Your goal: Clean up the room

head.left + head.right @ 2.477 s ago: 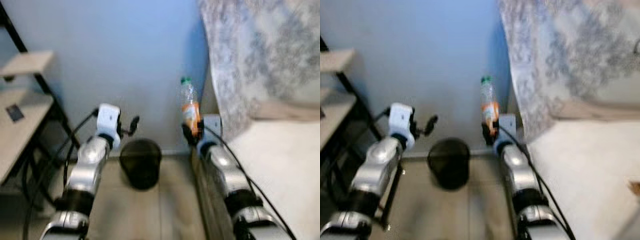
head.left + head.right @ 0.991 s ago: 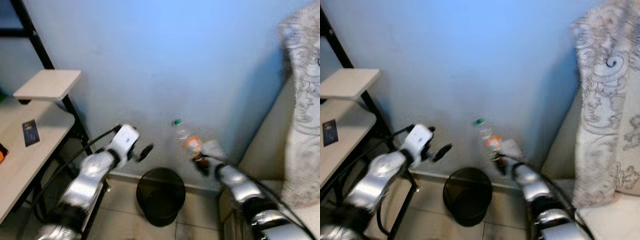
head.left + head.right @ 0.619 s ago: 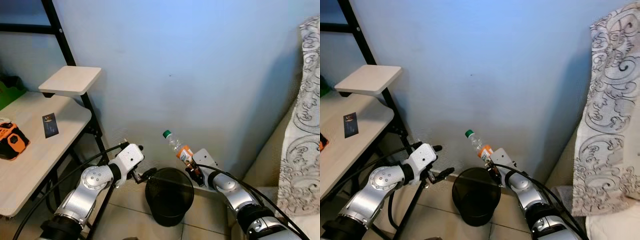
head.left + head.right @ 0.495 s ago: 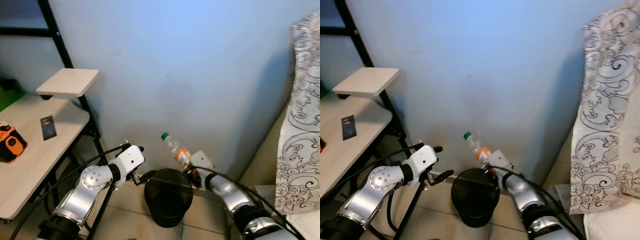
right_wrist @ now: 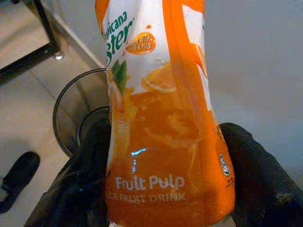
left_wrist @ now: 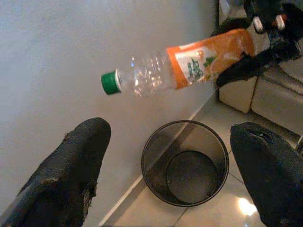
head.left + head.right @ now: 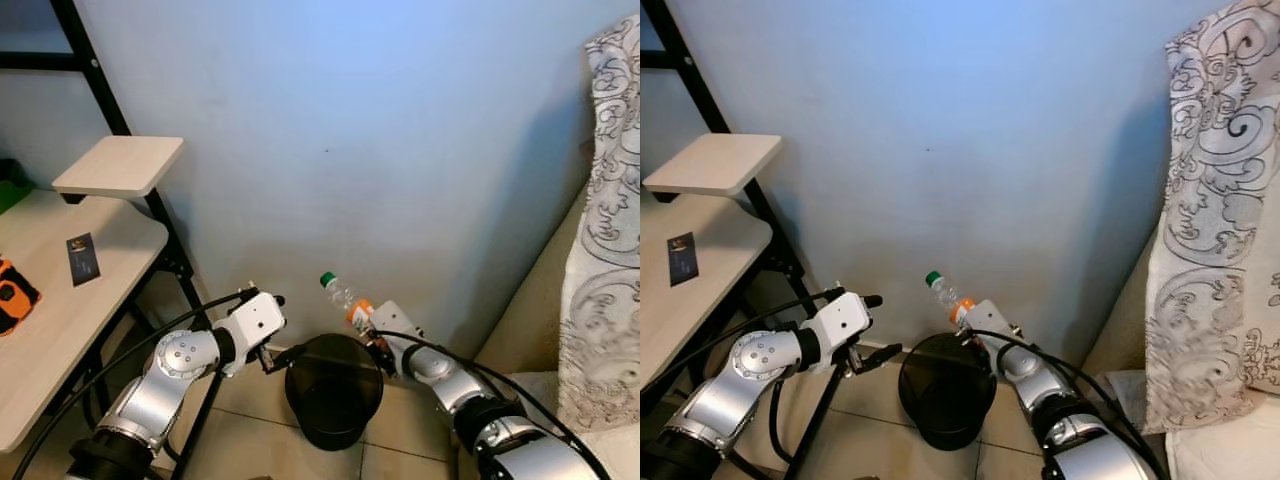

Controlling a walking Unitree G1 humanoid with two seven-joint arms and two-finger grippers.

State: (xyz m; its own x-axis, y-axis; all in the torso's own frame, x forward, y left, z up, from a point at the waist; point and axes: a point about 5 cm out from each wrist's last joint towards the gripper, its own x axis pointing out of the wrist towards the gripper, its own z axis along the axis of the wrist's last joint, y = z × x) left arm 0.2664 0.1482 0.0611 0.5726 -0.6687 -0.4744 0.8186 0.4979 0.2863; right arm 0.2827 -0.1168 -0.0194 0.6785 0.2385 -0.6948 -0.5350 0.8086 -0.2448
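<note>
Against the blue wall [image 7: 400, 150] stands a black bin [image 7: 333, 390] on the tiled floor. The right gripper [image 7: 372, 335] clamps a juice bottle [image 7: 345, 302], tilted above the bin's rim. It should be centred over the opening before release. The left gripper [image 7: 272, 352] hangs beside the bin, fingers spread wide.

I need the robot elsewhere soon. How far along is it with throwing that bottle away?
Done: the bottle is picked up and carried to the black bin by the wall. In hand: the right pincer grips its orange-labelled body, tilted above the bin's rim. Left: letting it drop in. The left pincer is open beside the bin, holding nothing.
</note>
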